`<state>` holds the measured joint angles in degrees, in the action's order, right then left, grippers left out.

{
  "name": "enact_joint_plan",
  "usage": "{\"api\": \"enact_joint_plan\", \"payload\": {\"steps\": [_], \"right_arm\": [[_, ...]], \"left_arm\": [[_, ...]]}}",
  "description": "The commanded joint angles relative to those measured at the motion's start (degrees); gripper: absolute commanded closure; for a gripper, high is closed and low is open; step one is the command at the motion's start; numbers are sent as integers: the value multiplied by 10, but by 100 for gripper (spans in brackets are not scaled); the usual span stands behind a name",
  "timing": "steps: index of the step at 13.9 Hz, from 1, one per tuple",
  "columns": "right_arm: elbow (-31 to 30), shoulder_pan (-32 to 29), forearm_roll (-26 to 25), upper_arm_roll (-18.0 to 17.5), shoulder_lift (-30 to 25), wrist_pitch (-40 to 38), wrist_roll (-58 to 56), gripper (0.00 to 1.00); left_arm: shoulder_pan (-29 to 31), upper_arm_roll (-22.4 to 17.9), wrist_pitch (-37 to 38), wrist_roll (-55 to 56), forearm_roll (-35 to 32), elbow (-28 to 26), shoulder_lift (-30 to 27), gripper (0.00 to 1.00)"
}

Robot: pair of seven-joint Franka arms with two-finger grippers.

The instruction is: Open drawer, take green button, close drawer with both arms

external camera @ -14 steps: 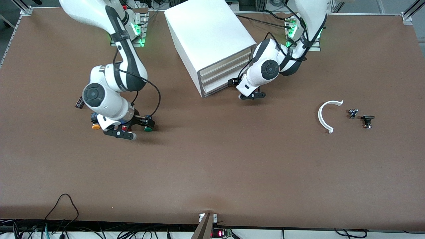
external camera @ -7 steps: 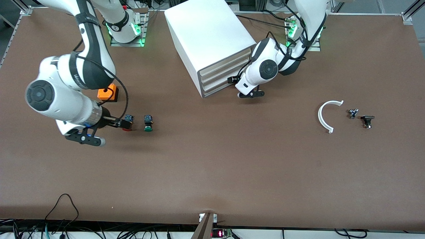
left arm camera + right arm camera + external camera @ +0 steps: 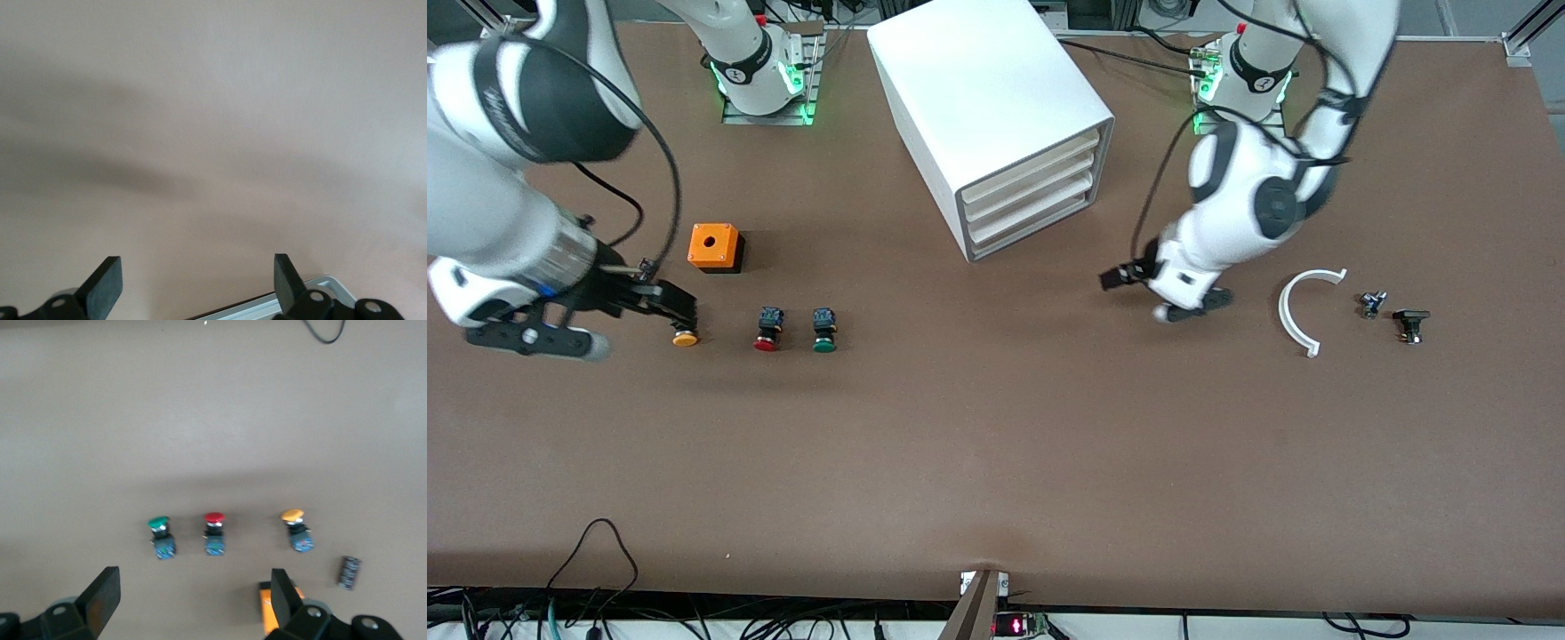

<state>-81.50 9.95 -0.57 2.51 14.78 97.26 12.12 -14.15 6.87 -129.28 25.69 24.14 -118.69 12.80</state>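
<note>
Because the button (image 3: pixel 824 330) is small, light and rigid beside the red-capped button (image 3: pixel 767 329), grip its blocky body; left gripper (image 3: pixel 1178 298) and right gripper (image 3: pixel 618 311) stand open, empty

Even, bright overhead light covers the brown table (image 3: pixel 996 462), and soft shadows lie close under the buttons and the cabinet (image 3: pixel 987 98). The left arm is smeared by motion blur in the front view, the right arm slightly so. Both wrist views look washed-out and soft, with broad dim shadows across the left wrist view.
</note>
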Motion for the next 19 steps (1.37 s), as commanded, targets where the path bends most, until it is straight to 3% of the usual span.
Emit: {"api": "enact_joint_plan", "payload": {"steps": [1, 4, 7, 9, 11, 15, 19], "right_arm": [[-9, -78, -27, -39, -48, -60, -90, 0], [-36, -112, -30, -38, -87, -76, -156, 0], [-37, -113, -29, -23, -89, -88, -168, 0], [-44, -113, -19, -18, -91, -88, -167, 0], [-70, -113, 5, -14, -108, -84, -156, 0], [-194, -113, 5, 4, -192, -20, -147, 0], [-202, -112, 0, 7, -203, -10, -134, 0]], "left_arm": [[9, -40, 78, -54, -72, 6, -77, 0], [39, -56, 216, -91, -174, 66, -141, 0], [54, -104, 347, -157, -202, 160, -153, 0], [56, -148, 372, -208, -204, 189, -153, 0], [56, -148, 392, -227, -243, 216, -136, 0], [53, -143, 394, -228, -248, 230, -129, 0], [54, -143, 389, -228, -247, 231, -128, 0]]}}
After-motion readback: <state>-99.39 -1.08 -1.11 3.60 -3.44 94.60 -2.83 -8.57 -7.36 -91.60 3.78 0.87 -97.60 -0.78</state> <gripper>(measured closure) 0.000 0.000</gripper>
